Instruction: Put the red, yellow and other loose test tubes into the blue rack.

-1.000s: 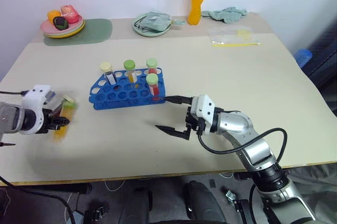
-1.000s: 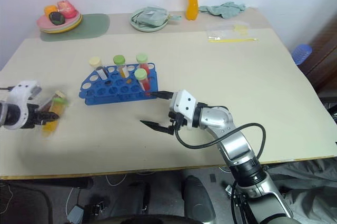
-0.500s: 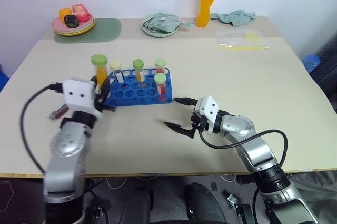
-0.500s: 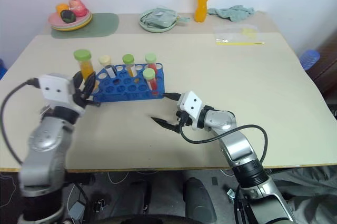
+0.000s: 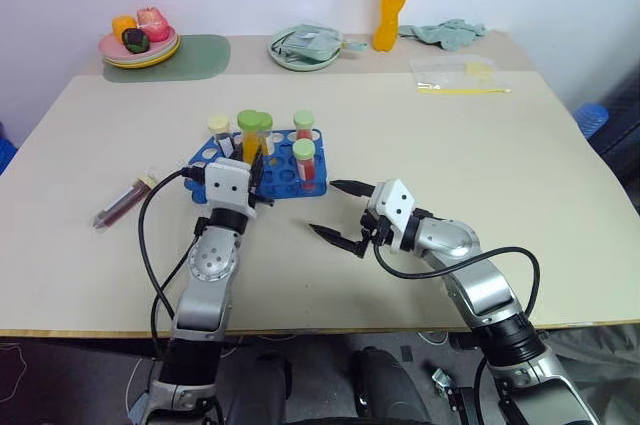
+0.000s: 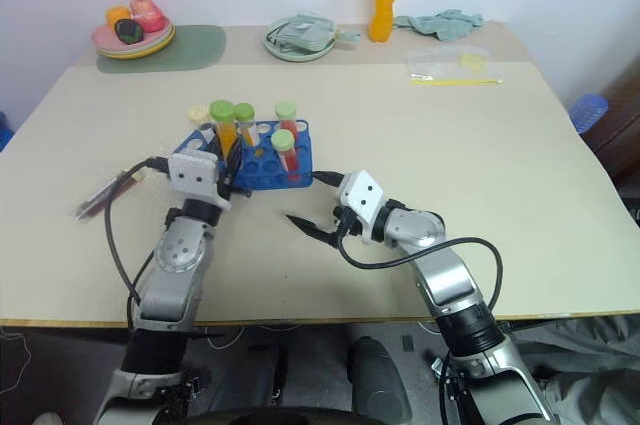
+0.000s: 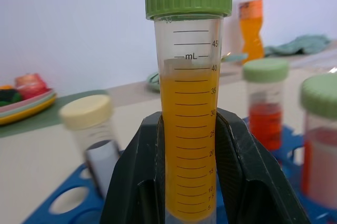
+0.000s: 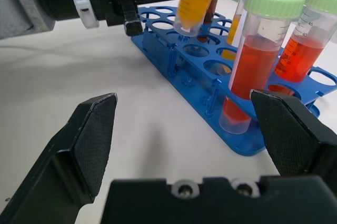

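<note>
Right now the left gripper (image 7: 192, 176) is clamped on a yellow-orange tube (image 7: 188, 124) with a green screw cap, holding it upright by its lower half just over the near-left part of the blue rack (image 5: 281, 181). From the right wrist view the tube's bottom end sits just above the rack's holes, slightly tilted; I cannot tell whether it has entered a hole.

The rack stands near the middle of the tan table (image 5: 520, 155). It already carries several capped tubes: two with red liquid and green caps (image 5: 306, 163) on its right end, one more yellow one with a green cap in the back row, and a cream-capped tube (image 5: 220, 132) with dark liquid at the back left.

The right gripper (image 5: 336, 212) hovers low over the table just right of the rack's near corner, its two black fingers (image 8: 89, 134) spread wide with nothing between them, pointing toward the rack.

Well to the left of the rack, a dark red-brown tube (image 5: 124, 202) with a cream cap lies on its side on the tabletop, apart from both arms.

Along the far edge of the table stand an orange drink bottle (image 5: 395, 0), a plate of toy food (image 5: 140, 37) on a green mat (image 5: 190, 53), a pale green dish (image 5: 305, 46), a crumpled teal cloth (image 5: 447, 33) and a clear plastic bag (image 5: 462, 75).
</note>
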